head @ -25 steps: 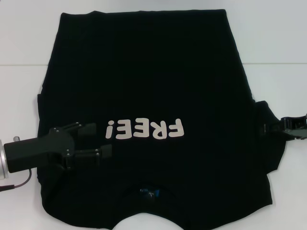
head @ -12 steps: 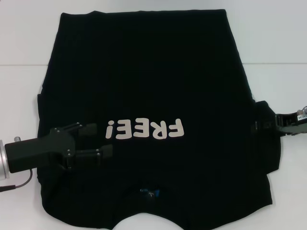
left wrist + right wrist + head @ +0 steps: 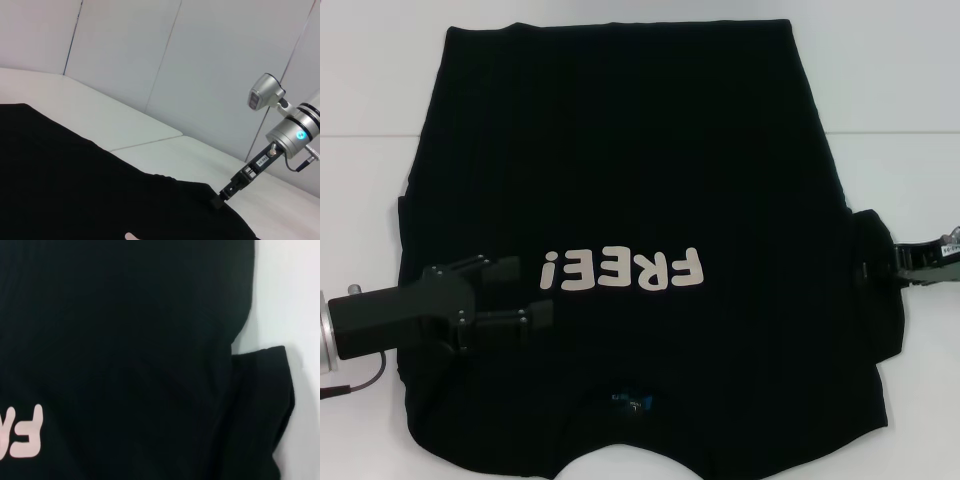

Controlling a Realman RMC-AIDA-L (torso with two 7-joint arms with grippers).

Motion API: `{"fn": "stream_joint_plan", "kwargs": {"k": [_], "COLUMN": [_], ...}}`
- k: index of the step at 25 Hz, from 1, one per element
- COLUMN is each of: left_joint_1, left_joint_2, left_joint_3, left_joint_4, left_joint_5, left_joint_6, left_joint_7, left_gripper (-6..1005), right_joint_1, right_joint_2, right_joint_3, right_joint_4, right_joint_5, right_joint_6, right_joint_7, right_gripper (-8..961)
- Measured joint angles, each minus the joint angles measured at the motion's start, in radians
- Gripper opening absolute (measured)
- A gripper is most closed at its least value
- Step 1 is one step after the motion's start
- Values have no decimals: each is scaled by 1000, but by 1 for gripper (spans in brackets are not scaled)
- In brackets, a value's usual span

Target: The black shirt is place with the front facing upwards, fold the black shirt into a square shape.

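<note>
The black shirt (image 3: pixel 620 150) lies spread flat on the white table (image 3: pixel 900 80), front up. Its pale "FREE!" lettering (image 3: pixel 625 270) reads upside down from the head view, and the blue neck label (image 3: pixel 635 403) is near the front edge. My left gripper (image 3: pixel 532 292) hovers open over the chest, just beside the lettering's "!" end, with nothing between its fingers. My right gripper (image 3: pixel 885 268) sits at the outer edge of the shirt's sleeve (image 3: pixel 872 310). The left wrist view shows that right gripper (image 3: pixel 220 197) touching the cloth edge. Shirt body and sleeve (image 3: pixel 260 405) fill the right wrist view.
A seam line (image 3: pixel 890 132) crosses the table behind the shirt's middle. Bare white table lies on both sides of the shirt and beyond its far hem. A white wall (image 3: pixel 200 75) stands behind the table.
My right gripper has shifted only slightly at the edge of the sleeve. The left gripper and the shirt have stayed where they were.
</note>
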Motion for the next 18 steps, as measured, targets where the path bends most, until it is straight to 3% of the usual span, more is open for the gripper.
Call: {"fn": "stream_joint_plan", "kwargs": {"k": [6,16,18], "left_joint_1": [-1,-2,-2], "left_joint_2": [0,0,0], "left_joint_3": [0,1,1], "left_joint_4": [1,3,3], "left_joint_5": [0,0,0], "left_joint_6": [3,5,5], "left_joint_7": [0,-1,-1], "left_gripper": [949,949,949], "right_joint_1": [2,1,1], "right_joint_2": [0,-3,-5], "right_joint_3": [-9,-13,-13], "right_joint_4": [1,1,1], "right_joint_5": [0,0,0], "right_joint_6": [2,-1,-4], "right_joint_7": [2,3,3], "right_gripper": [641,152,119]}}
